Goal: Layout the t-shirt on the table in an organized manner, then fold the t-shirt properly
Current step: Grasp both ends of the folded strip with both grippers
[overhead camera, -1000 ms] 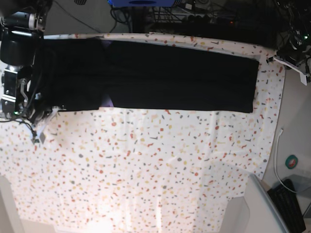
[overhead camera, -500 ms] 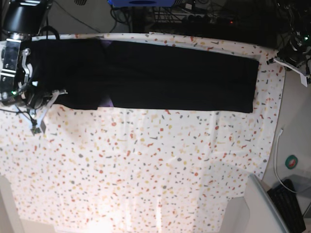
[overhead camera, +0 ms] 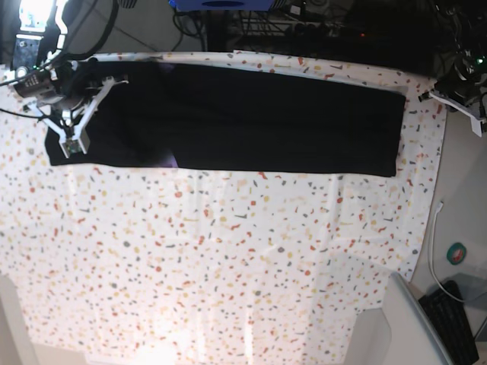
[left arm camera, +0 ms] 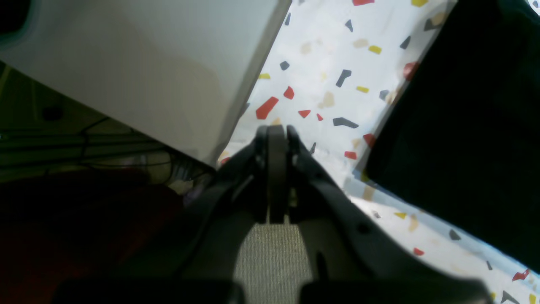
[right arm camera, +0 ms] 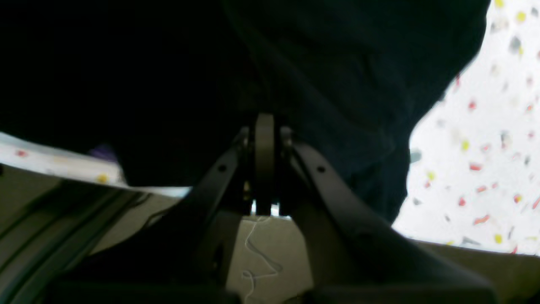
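One big table (overhead camera: 228,258) fills the base view, its white cover speckled all over with red, orange, yellow and grey flecks, and along its far edge lies the t-shirt (overhead camera: 251,118), a long black band stretching from the left side almost to the right edge, flat and straight-sided. A sliver of purple peeks from under its near hem toward the left (overhead camera: 169,161). Not a word, logo or label can be read anywhere on the cloth or the cover. Over at the far left, the right gripper (overhead camera: 70,144) hangs above the shirt's left end, fingers pressed together with nothing between them; its wrist camera shows the same black cloth (right arm camera: 295,63) spread below the closed tips (right arm camera: 264,126). On the far right edge of the table, the left gripper (left arm camera: 276,135) is likewise clamped tight and empty, hovering over bare speckled cover (left arm camera: 329,76), with the shirt's edge (left arm camera: 464,126) just to its left and a pale panel (left arm camera: 139,71) to its right.
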Tool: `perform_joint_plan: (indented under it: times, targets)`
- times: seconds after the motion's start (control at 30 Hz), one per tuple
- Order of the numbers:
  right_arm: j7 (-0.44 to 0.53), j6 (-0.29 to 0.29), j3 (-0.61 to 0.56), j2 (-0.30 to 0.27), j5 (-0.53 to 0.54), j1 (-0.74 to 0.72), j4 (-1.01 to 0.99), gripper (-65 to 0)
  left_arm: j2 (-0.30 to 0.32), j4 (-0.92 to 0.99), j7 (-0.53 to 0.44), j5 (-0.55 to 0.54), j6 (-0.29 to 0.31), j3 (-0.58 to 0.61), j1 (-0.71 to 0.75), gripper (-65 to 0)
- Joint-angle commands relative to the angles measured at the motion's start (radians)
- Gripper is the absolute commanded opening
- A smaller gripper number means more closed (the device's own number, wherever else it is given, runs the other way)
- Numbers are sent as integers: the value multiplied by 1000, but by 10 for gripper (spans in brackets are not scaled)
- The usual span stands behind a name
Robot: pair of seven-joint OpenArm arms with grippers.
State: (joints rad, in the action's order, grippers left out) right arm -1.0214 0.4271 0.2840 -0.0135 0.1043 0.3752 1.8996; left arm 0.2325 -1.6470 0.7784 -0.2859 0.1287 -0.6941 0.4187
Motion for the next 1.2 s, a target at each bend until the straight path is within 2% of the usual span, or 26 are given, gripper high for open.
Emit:
perform_joint_plan:
  times: [0.0,0.23,0.4,0.47,0.53,0.57,0.63,0.77,0.8,0.9,1.0,1.17]
  targets:
    - [16,0,2,-3,10,-8,5,-650,17,-15,-12,3,-5,-3,3,-650]
    - [46,0,2,-7,5,-26,-76,-650,17,-15,-12,3,-5,-2,1,-650]
    - [-1,2,-2,1,12,0,-27,-650,18,-15,-12,7,-5,-2,1,-650]
    - [-10,3,1,22,12,3,10,-642,18,-15,-12,4,-5,-2,1,-650]
    - [-26,3,-1,27,12,11,47,-513,15,-15,-12,4,-5,-2,1,-650]
    - [-32,3,-2,30,12,17,68,-473,14,-15,-12,3,-5,0,1,-650]
    - [-32,3,-2,33,12,25,99,-447,11,-20,-12,3,-5,1,3,-650]
    - [-12,3,8,31,12,11,105,-459,9,-28,-14,3,-5,63,10,-650]
    - [9,3,30,31,12,6,104,-485,9,-28,-14,3,-5,78,10,-650]
    - [98,3,97,30,7,-26,51,-650,-28,-61,-17,1,-5,110,4,-650]
    - [117,3,137,25,5,-69,-51,-650,-61,-88,-17,1,-5,147,-31,-650]
    - [126,3,163,17,4,-107,-209,-650,-64,14,-15,10,-5,291,-117,-650]
